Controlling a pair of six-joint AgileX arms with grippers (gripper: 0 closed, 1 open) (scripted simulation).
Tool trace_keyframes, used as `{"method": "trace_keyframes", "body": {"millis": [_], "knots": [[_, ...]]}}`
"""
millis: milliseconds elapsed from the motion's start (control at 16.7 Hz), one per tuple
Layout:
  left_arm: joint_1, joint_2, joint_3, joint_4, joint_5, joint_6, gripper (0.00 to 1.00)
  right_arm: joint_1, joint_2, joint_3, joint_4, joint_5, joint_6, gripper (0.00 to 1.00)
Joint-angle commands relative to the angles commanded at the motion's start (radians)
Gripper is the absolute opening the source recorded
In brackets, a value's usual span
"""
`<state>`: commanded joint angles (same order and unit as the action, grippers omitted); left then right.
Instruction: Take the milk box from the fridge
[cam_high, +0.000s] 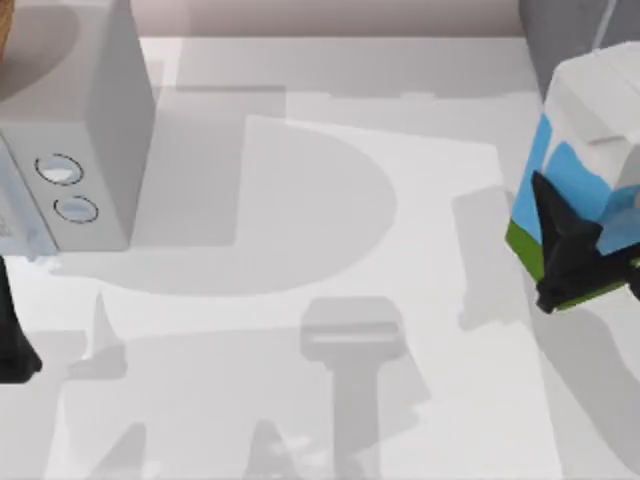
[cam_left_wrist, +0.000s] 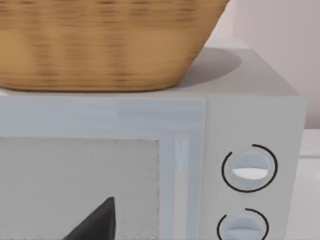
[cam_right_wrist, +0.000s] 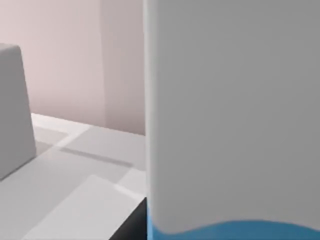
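Note:
The milk box (cam_high: 585, 150) hangs high over the table's right edge, tilted, with its white gabled top, blue sides and green base showing. My right gripper (cam_high: 590, 265) is shut on it, one black finger (cam_high: 560, 235) lying across the blue and green side. In the right wrist view the carton's white wall (cam_right_wrist: 230, 110) stands very close, with a blue band along its lower part. A dark grey corner of the fridge (cam_high: 565, 30) shows behind the carton at the back right. My left arm (cam_high: 12, 345) rests at the table's left edge.
A light grey box with two round knobs (cam_high: 75, 130) stands at the back left, facing my left wrist camera (cam_left_wrist: 250, 167). A wicker basket (cam_left_wrist: 100, 45) sits on top of it. The white table (cam_high: 300, 200) stretches between the two arms.

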<state>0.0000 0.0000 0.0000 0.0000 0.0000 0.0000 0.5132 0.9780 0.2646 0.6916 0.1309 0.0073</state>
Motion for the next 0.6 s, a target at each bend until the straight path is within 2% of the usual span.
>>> {"method": "trace_keyframes", "body": {"millis": [300,600], "knots": [[0.000,0.000,0.000,0.000,0.000,0.000,1.00,0.237,0.440,0.118,0.312,0.059,0.011,0.00],[0.000,0.000,0.000,0.000,0.000,0.000,1.00,0.412,0.762,0.214,0.553,0.102,0.012,0.00]]}}
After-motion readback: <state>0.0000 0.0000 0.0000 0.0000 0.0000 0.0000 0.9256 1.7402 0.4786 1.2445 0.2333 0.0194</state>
